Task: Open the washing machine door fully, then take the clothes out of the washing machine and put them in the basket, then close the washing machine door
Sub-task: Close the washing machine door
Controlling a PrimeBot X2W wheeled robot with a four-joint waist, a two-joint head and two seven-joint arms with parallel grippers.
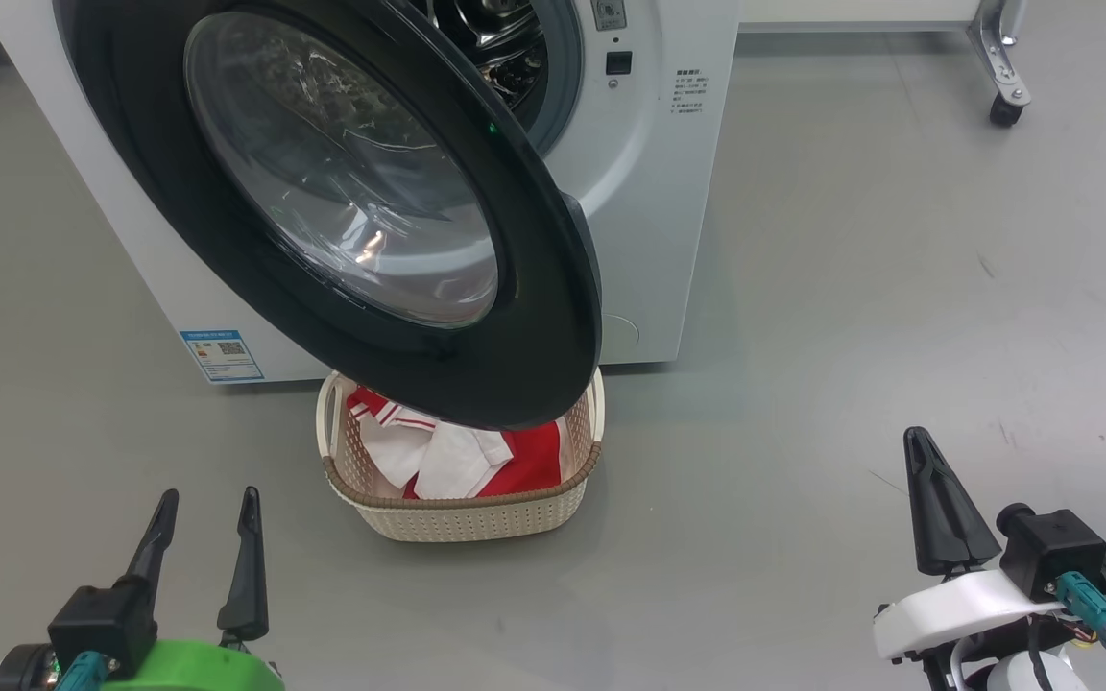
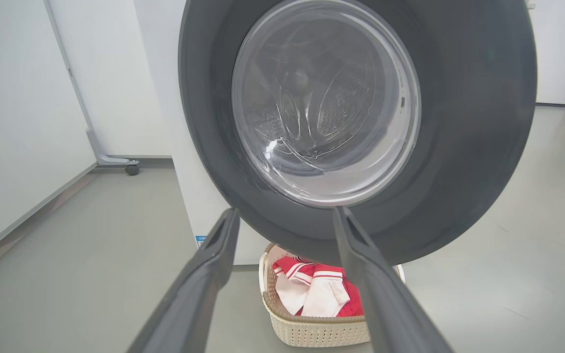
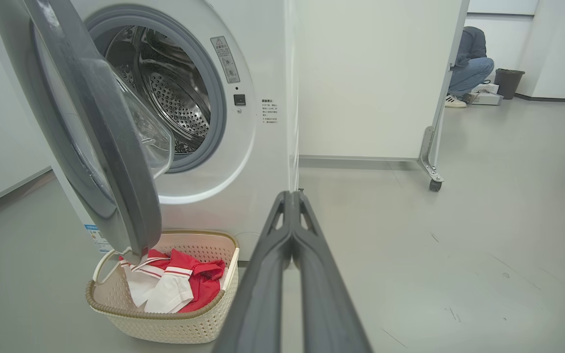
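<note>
Now I am facing the washing machine (image 1: 649,192), which is standing ahead of both hands, its drum looking empty from my right wrist. The washing machine door (image 1: 553,336) is hanging half swung out, straight ahead of my left hand (image 1: 209,494) and up to the left of my right hand (image 3: 291,196). The basket (image 1: 457,518) is sitting on the floor under the door's lower rim, ahead and between my hands, with the clothes (image 1: 534,461) lying inside it. I am holding my left hand wide and empty, and my right hand pinched together on nothing.

Closing the door is what I judge to be remaining. I should be pressing flat on the black rim near its free edge and pushing steadily until the latch is catching.

A blue sticker (image 1: 222,355) low on the front, a grey warning label (image 3: 226,60) and small print (image 3: 269,112) beside the opening are showing too small for reading.
</note>
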